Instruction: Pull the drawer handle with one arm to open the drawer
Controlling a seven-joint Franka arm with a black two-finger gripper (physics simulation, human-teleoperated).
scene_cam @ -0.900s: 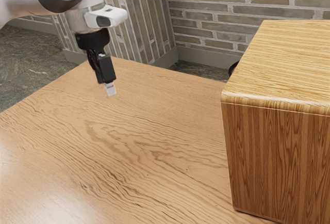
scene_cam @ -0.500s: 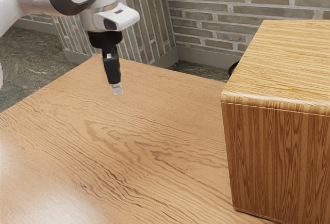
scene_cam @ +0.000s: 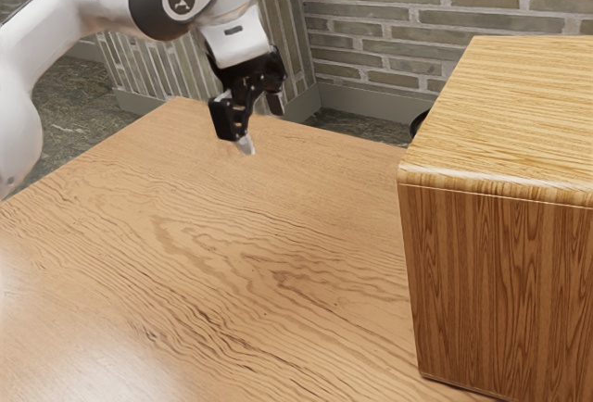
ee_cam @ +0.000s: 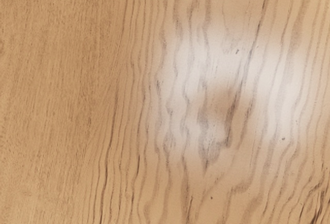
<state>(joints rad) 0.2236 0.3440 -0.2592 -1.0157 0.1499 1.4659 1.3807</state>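
Observation:
A wooden drawer cabinet [scene_cam: 500,198] stands on the table at the exterior view's right. Its side toward the camera is plain wood grain, and its front is hidden from here. My black gripper [scene_cam: 258,131] hangs above the far part of the table, well to the left of the cabinet. It is open with nothing between its fingers, and one pale fingertip [scene_cam: 246,145] points down at the wood. The wrist view looks straight down on bare tabletop [ee_cam: 103,131], with a bright glare patch and a faint shadow under the hand.
The wide wooden table [scene_cam: 232,254] stretches between the gripper and the cabinet. A brick wall [scene_cam: 389,4] runs behind it. A small dark object [scene_cam: 419,122] peeks out behind the cabinet's far corner.
My arm has swung toward the exterior view's right and slightly farther back. The hand has turned about its axis, so the two fingers now show apart instead of edge-on.

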